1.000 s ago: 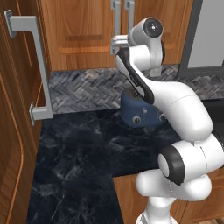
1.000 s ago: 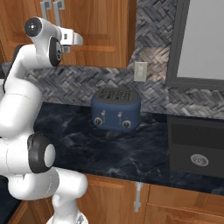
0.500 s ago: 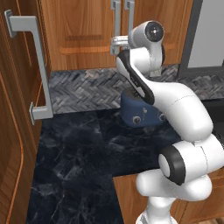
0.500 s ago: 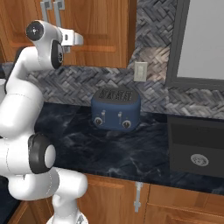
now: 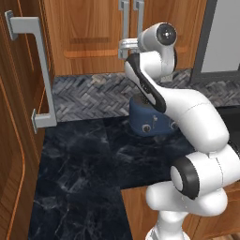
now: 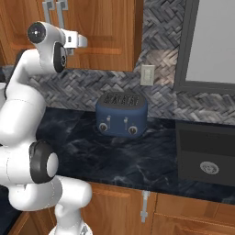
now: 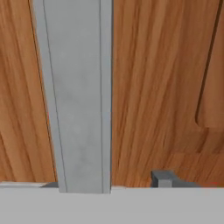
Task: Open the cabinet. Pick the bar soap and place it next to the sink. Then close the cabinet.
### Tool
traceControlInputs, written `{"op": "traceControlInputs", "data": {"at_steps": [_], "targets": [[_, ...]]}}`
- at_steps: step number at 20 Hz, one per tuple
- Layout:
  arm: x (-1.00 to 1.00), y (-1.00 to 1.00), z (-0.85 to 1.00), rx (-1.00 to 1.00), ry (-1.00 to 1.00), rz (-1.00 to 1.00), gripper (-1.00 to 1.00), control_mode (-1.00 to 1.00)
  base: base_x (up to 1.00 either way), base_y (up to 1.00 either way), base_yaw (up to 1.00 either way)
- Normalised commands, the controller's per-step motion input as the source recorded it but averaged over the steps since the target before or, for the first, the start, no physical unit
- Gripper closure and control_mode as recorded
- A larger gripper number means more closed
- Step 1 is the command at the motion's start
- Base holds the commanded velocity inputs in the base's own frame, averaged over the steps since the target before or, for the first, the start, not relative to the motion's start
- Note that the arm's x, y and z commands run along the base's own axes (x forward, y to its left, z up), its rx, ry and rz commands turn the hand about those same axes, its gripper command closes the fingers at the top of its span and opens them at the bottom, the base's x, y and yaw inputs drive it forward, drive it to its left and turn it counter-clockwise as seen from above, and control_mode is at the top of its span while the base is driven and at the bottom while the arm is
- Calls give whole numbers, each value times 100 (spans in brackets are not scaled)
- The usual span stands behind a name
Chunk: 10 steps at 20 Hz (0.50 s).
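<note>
The cabinet is a warm-brown wall unit with both doors shut, and the bar soap is hidden. My gripper reaches up to the right of its two slim grey handles. In the hand view that handle runs upright between the jaws of my gripper. The right fingertip stands a little clear of the bar, so the jaws are open around it. The sink, a black basin with a round drain, lies at the counter's right end.
A blue toaster stands on the veined black counter below the cabinet, against the herringbone backsplash. A tall wooden panel with a big grey handle stands close on the left. A dark-framed grey panel hangs above the sink.
The fingers have drawn in towards the handle. The arm has dipped slightly, and the cabinet doors have stayed where they were.
</note>
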Motion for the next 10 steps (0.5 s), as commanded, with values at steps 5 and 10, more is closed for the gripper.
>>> {"op": "traceControlInputs", "data": {"at_steps": [5, 10], "targets": [[-10, -5, 5, 0, 2, 0, 100, -100, 0, 0, 0], [-57, -30, 10, 0, 0, -3, 100, -100, 0, 0, 0]]}}
